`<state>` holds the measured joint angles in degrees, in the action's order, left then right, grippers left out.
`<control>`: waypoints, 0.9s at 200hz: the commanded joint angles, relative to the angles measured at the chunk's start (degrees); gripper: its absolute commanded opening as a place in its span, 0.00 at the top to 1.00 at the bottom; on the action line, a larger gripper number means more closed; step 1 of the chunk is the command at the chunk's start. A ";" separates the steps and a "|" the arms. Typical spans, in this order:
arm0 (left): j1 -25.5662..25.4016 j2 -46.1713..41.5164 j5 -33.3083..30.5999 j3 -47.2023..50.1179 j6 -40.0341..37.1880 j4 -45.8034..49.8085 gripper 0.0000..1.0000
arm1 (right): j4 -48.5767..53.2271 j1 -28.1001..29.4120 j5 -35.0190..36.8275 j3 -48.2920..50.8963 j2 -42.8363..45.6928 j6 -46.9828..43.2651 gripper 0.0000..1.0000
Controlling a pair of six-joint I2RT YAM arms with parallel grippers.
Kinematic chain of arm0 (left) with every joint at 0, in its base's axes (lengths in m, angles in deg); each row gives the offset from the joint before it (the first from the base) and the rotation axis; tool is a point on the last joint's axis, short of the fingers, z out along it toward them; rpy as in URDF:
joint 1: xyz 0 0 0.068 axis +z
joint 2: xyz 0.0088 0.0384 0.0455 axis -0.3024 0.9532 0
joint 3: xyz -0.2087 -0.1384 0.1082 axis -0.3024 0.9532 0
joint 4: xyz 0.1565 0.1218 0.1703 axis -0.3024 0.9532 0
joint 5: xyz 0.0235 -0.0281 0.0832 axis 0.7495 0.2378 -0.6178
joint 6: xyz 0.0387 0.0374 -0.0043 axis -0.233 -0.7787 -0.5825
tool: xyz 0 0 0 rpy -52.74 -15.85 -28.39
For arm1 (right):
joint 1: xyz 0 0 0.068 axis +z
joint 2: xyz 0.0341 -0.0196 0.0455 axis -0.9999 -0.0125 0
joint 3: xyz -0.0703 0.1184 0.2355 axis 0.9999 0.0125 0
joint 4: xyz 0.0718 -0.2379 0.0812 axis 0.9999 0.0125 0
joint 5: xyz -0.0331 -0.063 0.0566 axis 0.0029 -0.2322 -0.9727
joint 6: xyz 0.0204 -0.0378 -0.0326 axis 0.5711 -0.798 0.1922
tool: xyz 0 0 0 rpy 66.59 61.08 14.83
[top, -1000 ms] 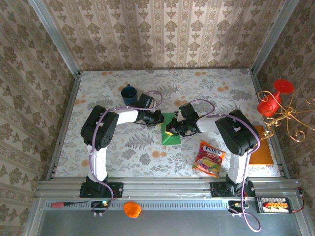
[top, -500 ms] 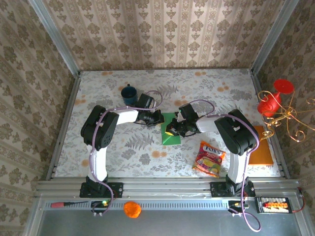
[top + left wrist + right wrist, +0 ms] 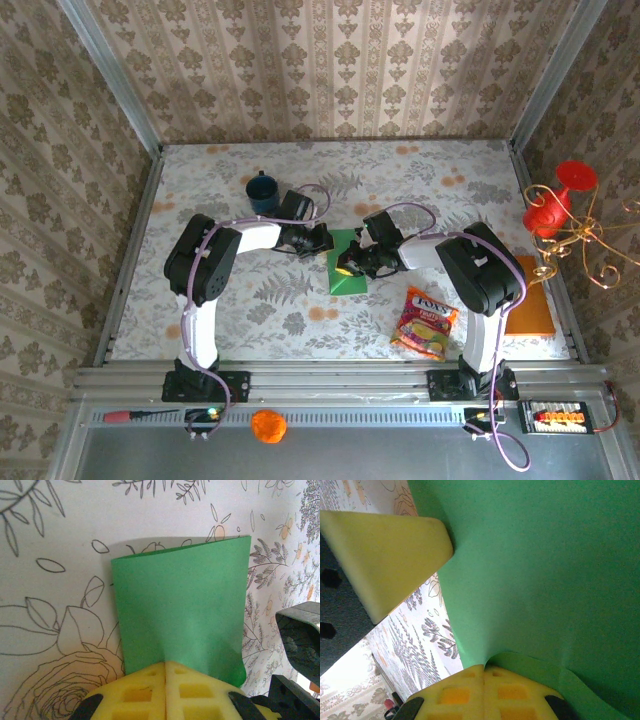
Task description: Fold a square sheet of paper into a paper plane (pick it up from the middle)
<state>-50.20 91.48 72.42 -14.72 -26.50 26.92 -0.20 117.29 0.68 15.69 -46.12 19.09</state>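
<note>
I see the left claw and the right claw each pressed together, pinching the square sheet of paper mid-bench. A blue mug stands near the left claw and a snack packet lies near the sheet.

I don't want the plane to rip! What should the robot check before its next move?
1. Left fingers pinch the green paper: ok.
2. Right fingers pinch it too: ok.
3. Paper free of tears where visible: ok.
4. Blue mug stands apart from the paper: ok.
5. Snack packet lies apart from the paper: ok.
6. Fold edges lined up: cannot tell.
</note>
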 commanded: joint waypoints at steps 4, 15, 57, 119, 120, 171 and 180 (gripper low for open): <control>-0.47 2.06 -0.07 0.22 -0.58 2.71 0.92 | 0.21 0.34 0.53 -0.45 -2.10 -0.12 0.98; -0.53 2.00 -0.17 0.23 -0.70 2.75 0.92 | 0.08 0.27 0.49 -0.41 -2.16 -0.13 0.99; -0.54 2.09 -0.08 0.23 -0.59 2.71 0.92 | 0.41 0.29 0.41 -0.45 -2.64 -0.17 0.98; -0.23 -0.44 -1.53 -0.99 -0.83 4.15 0.92 | 7.10 0.25 3.71 -0.53 -2.19 -2.66 0.88; -0.21 -0.58 -1.59 -1.09 -0.84 4.18 0.91 | 7.19 0.23 3.73 -0.49 -2.15 -2.69 0.87; 2.31 -8.64 -7.75 1.35 0.94 4.92 0.86 | 9.28 0.16 4.49 -0.71 -2.15 -3.17 0.72; 2.82 -10.08 -9.00 2.71 1.32 4.67 0.85 | 9.58 0.05 4.59 -0.63 -2.00 -3.16 0.71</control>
<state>-49.15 87.31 68.16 -14.53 -26.24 30.33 1.94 117.58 0.48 13.81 -46.29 16.64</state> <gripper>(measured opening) 0.141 0.276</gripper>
